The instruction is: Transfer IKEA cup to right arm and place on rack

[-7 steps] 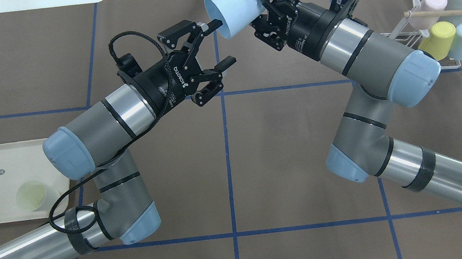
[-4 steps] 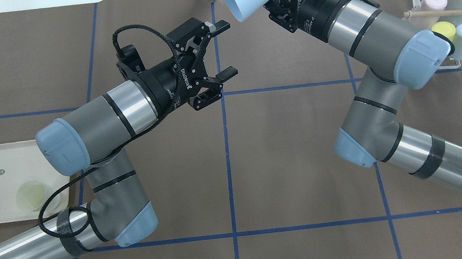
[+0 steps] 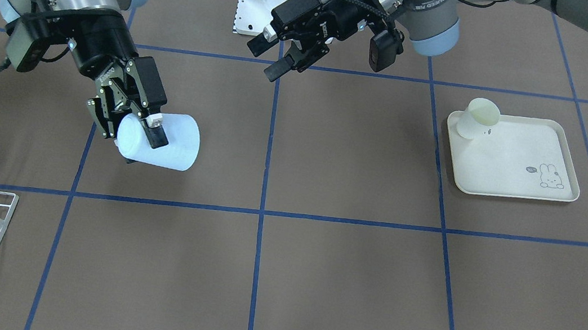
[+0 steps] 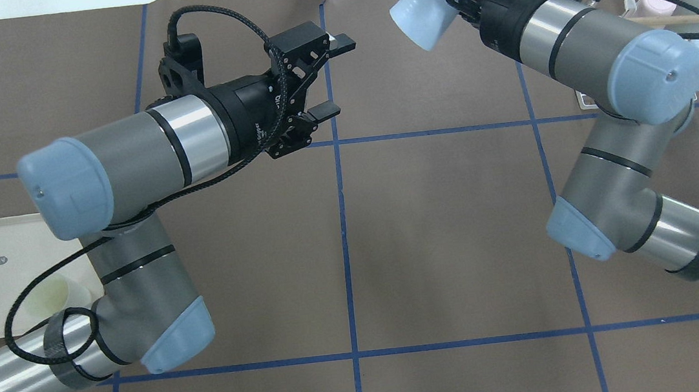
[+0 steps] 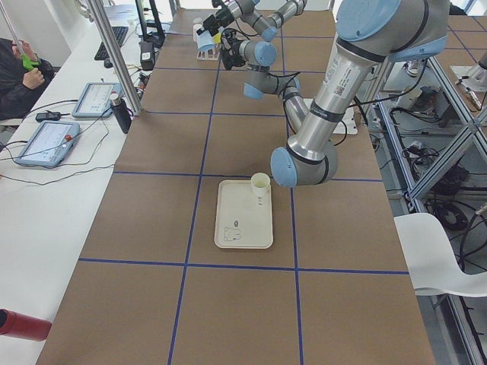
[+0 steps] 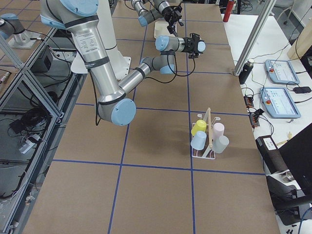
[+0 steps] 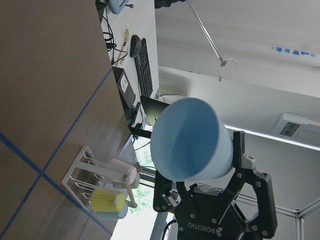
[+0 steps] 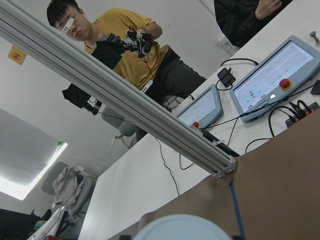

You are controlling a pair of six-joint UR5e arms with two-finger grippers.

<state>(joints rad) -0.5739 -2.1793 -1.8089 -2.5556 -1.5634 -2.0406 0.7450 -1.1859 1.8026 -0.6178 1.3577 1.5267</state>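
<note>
Right claw [image 3: 142, 131] clamped on the blue IKEA cup [image 3: 174, 143], aloft over the bench [image 3: 313, 275].
Left claw [image 3: 264, 60] gapes empty; the rack [image 6: 209, 129] looks crowded, so misaiming may knock neighbouring cups [image 6: 199, 135].

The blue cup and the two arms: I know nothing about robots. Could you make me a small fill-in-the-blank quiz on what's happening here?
The blue cup is held in the air by the robot's ____ arm.
The left end effector is open and holds ____.
The tray carries just ____ pale cup.
On the rack hang ____ cups.

Missing words: right; nothing; one; four.
</note>
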